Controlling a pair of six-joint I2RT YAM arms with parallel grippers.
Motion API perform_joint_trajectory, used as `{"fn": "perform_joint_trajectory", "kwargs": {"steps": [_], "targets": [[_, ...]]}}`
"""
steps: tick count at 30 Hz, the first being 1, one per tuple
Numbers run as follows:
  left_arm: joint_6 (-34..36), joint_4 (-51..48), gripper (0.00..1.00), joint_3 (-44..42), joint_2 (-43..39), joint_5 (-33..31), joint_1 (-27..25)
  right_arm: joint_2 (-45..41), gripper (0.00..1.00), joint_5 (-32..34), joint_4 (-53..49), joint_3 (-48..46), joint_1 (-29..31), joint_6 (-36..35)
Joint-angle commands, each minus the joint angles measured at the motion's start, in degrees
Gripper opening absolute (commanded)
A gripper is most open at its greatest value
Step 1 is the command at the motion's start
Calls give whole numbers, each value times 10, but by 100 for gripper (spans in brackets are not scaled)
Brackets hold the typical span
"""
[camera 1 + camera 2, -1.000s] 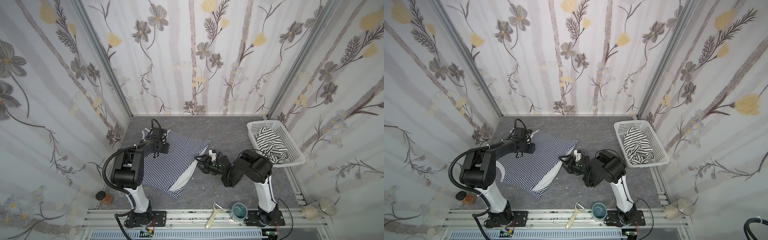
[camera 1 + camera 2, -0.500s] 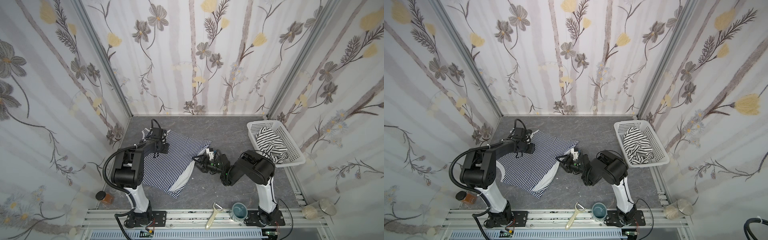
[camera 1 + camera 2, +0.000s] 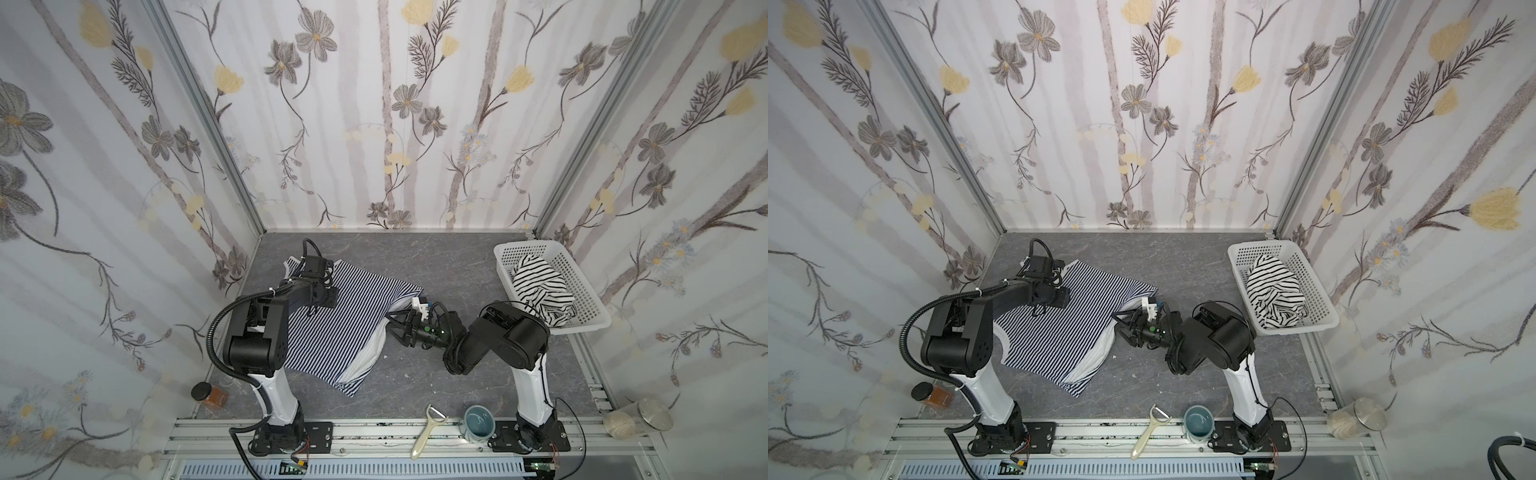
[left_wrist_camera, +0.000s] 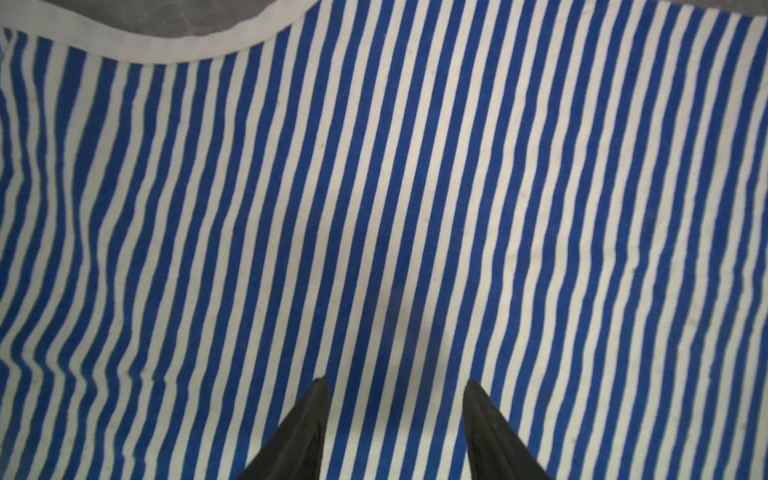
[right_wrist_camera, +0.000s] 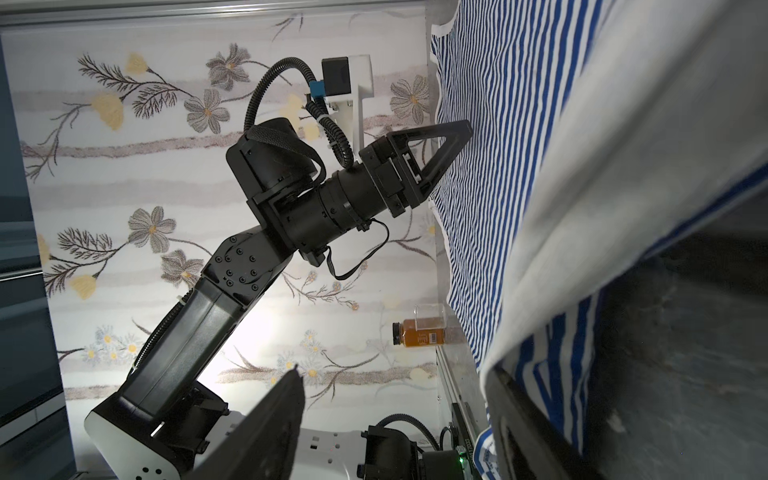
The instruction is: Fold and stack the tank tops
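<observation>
The navy-and-white striped tank top (image 3: 332, 332) (image 3: 1059, 332) lies spread on the grey table, left of centre, with its right edge folded up to show the white inside. My left gripper (image 3: 312, 309) (image 3: 1038, 309) (image 4: 395, 380) stands open with its tips down on the far left part of this top (image 4: 415, 187). My right gripper (image 3: 392, 322) (image 3: 1119, 322) (image 5: 392, 370) is open and turned sideways at the top's right edge (image 5: 540, 249). One finger (image 5: 523, 428) rests against the folded hem, and nothing is between the jaws. The white tank top with black stripes (image 3: 540, 286) (image 3: 1273, 291) lies bunched in the basket.
A white perforated basket (image 3: 523, 247) (image 3: 1258, 249) stands at the back right. An amber jar with a black lid (image 3: 208, 392) sits at the front left corner. A peeler (image 3: 428, 430), a teal cup (image 3: 478, 422) and a glass jar (image 3: 638, 417) lie along the front rail.
My right gripper has edged slightly left, closer into the navy top's right edge. The left arm has not visibly moved, but the top's right edge has been pushed in a little.
</observation>
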Motion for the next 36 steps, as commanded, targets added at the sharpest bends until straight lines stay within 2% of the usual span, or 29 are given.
{"fn": "perform_joint_trajectory", "kwargs": {"steps": [1, 6, 8, 10, 14, 15, 23, 36], "targets": [[-6, 5, 54, -2, -3, -4, 2, -34, 70, 2, 129, -29, -13, 1], [-6, 5, 54, 0, -4, -4, 4, -104, 71, -5, 17, -53, -26, -61], [-5, 5, 54, -2, -3, -5, 4, -121, 71, -11, -62, -39, -25, -84], [-6, 6, 54, -1, -2, -7, 4, -136, 70, -16, -183, -12, -22, -121], [-3, 6, 54, 0, -2, -13, 6, -159, 71, 30, -559, 103, -11, -268], [-3, 6, 54, 0, -1, -13, 6, -155, 71, 42, -622, 137, -11, -290], [2, 7, 54, 10, 10, -17, 6, -124, 70, 51, -765, 209, -15, -349], [5, 4, 54, 29, 36, -15, 5, -73, 69, 114, -945, 302, -45, -426]]}}
